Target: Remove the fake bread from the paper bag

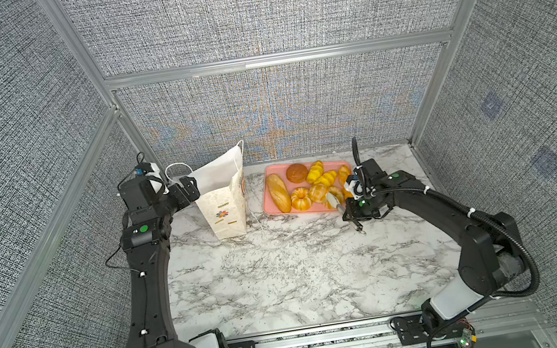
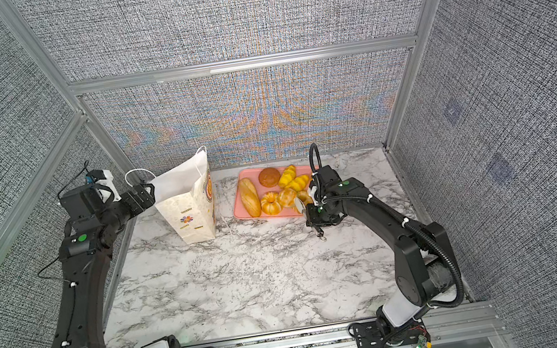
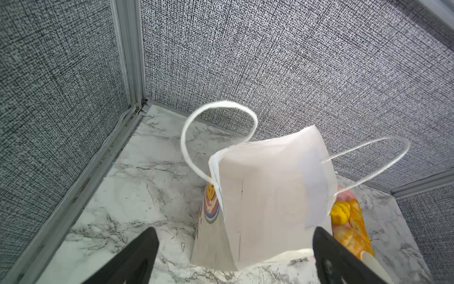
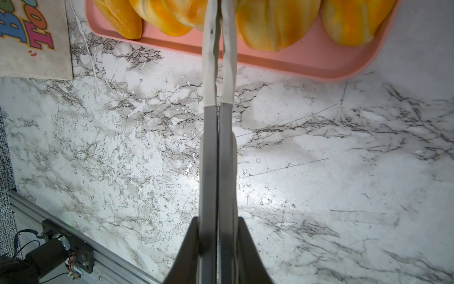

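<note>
The paper bag (image 1: 222, 205) (image 2: 188, 211) stands upright at the back left, white with a flower logo, its cord handles (image 3: 216, 108) up. My left gripper (image 1: 192, 188) (image 3: 234, 233) is open at the bag's top left edge, and its black fingers (image 3: 140, 253) straddle the rim without touching it. The fake bread (image 1: 299, 188) (image 2: 268, 193) lies on a pink tray (image 1: 267, 207): a long loaf (image 1: 279, 192), a brown bun (image 1: 296, 172), a ring cake (image 1: 300, 198) and croissants (image 1: 324, 175). My right gripper (image 1: 347, 217) (image 4: 219, 14) is shut on a pair of tongs, with their tips over the tray's front. The bag's floor is hidden.
Grey fabric walls with aluminium posts enclose the marble table (image 1: 284, 275) on three sides. The bag stands near the back left corner post (image 3: 130, 73). A metal rail (image 1: 331, 339) carrying both arm bases runs along the front edge.
</note>
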